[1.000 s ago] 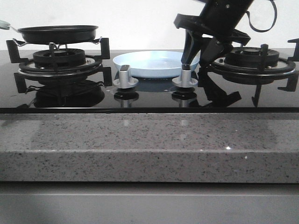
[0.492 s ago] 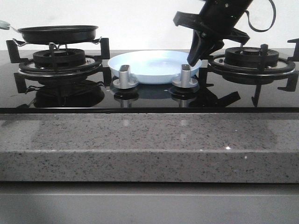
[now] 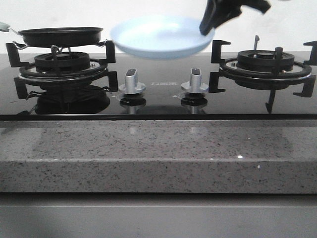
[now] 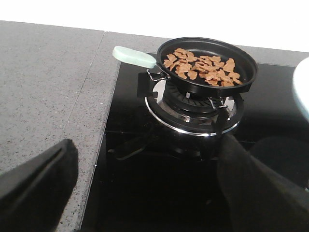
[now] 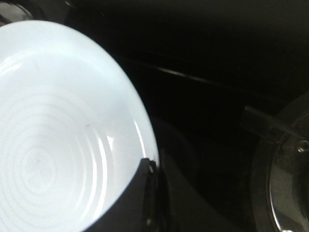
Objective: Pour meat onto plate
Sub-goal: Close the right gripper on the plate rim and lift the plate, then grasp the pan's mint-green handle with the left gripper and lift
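- Right gripper (image 3: 207,27): clamped on the right rim of the plate (image 3: 161,37), which I hold in the air above the hob, between the two burners. One finger (image 5: 145,193) lies over the rim in the right wrist view.
- Plate: pale blue, shallow, glossy, nothing on it. It tilts slightly, its bowl facing the front camera.
- Left gripper (image 4: 145,193): parted and holding nothing; its two dark fingers frame the left burner from a distance.
- Meat (image 4: 203,67): a loose layer of reddish-brown pieces, all in the frying pan (image 4: 207,65).
- Frying pan: black, seated on the left burner (image 3: 62,64), its pale green handle (image 4: 135,57) pointing toward the stone counter.
- Step in hand, my judgement: carrying the plate toward the pan. A rim-edge grip gives the plate leverage to swing, so I should move slowly, keep it level and bring it close beside the pan, below the pouring edge.
- Left arm's likely part: take the handle and tip the pan gradually so pieces slide rather than scatter.
- Surface: black glass hob (image 3: 158,99), highly reflective, with two silver knobs (image 3: 130,82) at the front; speckled grey stone counter (image 3: 158,148) around it.
- Room: plain pale wall behind.
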Controlling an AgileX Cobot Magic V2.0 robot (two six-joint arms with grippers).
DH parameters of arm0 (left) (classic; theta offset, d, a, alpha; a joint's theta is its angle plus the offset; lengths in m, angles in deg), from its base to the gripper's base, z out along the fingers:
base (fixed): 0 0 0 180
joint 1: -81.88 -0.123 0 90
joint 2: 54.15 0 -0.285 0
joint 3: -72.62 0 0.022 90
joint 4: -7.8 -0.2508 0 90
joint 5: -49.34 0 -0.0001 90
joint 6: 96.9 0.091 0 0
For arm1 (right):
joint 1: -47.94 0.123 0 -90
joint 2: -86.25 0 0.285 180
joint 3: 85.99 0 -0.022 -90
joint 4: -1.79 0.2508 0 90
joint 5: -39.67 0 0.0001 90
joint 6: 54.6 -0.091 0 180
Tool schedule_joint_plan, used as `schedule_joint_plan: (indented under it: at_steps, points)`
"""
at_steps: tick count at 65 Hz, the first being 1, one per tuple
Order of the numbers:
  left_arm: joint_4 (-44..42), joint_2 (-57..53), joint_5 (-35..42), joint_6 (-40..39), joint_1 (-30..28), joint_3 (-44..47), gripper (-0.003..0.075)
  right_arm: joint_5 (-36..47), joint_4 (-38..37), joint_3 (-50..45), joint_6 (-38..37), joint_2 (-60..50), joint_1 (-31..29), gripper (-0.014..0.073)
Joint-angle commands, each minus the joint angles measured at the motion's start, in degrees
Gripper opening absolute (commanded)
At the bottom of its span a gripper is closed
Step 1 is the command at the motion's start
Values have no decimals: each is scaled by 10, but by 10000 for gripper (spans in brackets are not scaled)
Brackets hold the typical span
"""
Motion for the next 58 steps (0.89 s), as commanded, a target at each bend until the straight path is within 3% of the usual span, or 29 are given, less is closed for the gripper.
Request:
schedule_joint_plan:
  at_steps: [1,26,48,58]
  points:
    - [1,2,45,-2,6,-21,585,28,22,-14,7,-73,-1,-69]
    - [1,2,46,-2,6,-21,585,111,27,-255,31,-213,35,-69]
    - [13,15,35,-2,6,-22,585,109,32,-291,31,-214,46,-69]
    - [21,79,-28,-2,4,-65,585,110,32,-291,31,-214,45,-69]
